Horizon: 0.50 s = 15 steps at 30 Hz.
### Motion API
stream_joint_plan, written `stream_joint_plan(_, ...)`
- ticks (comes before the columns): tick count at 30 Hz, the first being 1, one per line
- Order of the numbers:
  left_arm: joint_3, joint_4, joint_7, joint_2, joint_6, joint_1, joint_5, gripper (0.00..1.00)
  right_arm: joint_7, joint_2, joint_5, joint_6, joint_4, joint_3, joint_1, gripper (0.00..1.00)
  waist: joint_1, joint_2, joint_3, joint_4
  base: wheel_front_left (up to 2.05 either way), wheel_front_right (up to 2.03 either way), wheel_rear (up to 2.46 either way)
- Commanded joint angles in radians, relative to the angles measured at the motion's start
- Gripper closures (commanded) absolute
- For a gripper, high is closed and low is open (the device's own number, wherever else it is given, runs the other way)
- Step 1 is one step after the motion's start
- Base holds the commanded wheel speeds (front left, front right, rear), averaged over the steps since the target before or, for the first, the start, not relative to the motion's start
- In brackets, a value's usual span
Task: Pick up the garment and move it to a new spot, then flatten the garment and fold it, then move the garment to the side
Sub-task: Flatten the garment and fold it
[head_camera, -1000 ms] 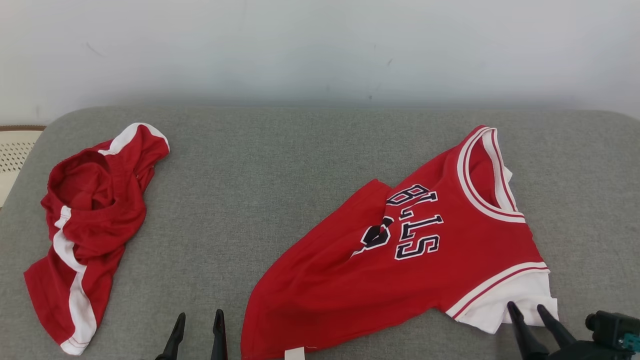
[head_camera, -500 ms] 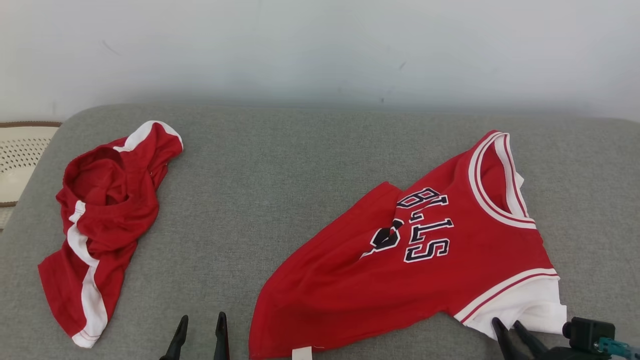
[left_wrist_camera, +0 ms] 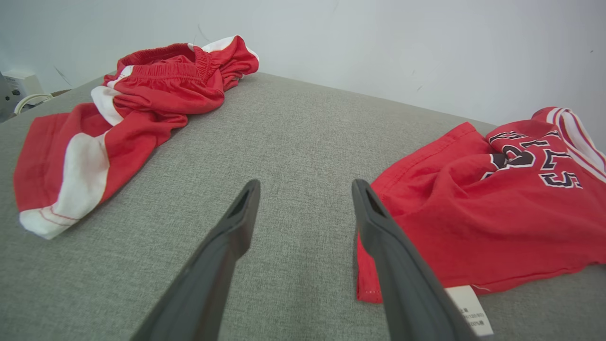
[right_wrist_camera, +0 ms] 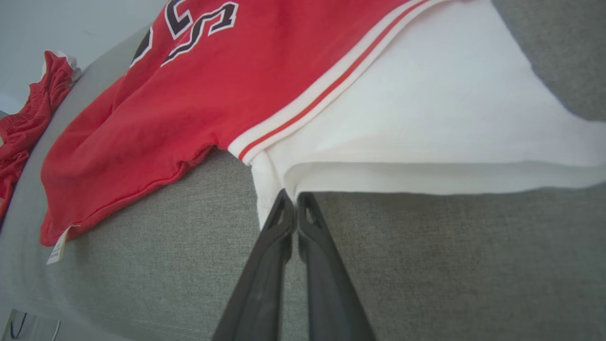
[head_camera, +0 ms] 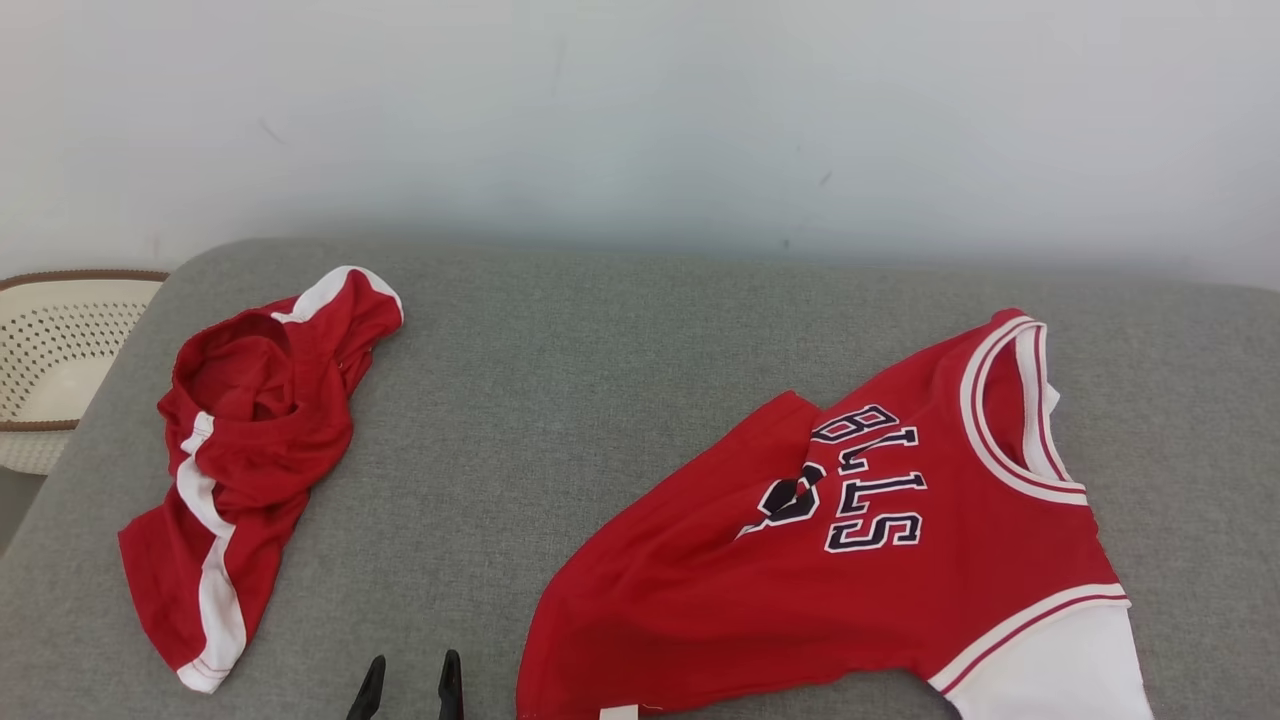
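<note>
The red Bulls jersey (head_camera: 840, 560) lies rumpled at the lower right of the head view, not yet moved, flattened or folded. The right gripper (right_wrist_camera: 292, 195) is pinched together on its white sleeve (right_wrist_camera: 426, 118) hem. The left gripper (head_camera: 413, 662) stands apart, empty.

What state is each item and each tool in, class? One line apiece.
jersey, lying front-up, wrinkled, unfolded.
shorts, crumpled in a heap, unfolded.
basket, upright, open-topped.
left tool, open, holding nothing.
right tool, shut, pinching the jersey's white sleeve hem.
</note>
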Motion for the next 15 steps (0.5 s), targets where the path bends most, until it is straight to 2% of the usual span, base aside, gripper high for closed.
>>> stream_joint_plan(1,0.001,-0.001,-0.001,0.000,0.000,0.010,0.000,0.00,0.017,0.013,-0.008,0.000,-0.014,-0.012,0.030,0.00,0.0001,0.0000,-0.002,-0.003,0.00,0.00,0.00)
stream_joint_plan(7,0.008,-0.008,-0.001,0.000,0.002,0.019,-0.002,0.00,0.052,0.044,-0.038,0.000,-0.095,-0.084,0.094,0.00,0.0001,0.0000,-0.002,-0.014,0.00,0.00,0.00)
stream_joint_plan(15,0.020,-0.017,-0.001,0.000,0.005,0.025,0.012,0.00,-0.046,0.051,-0.118,0.000,-0.199,-0.121,0.060,0.00,0.0001,0.0000,-0.001,-0.023,0.00,0.00,0.00)
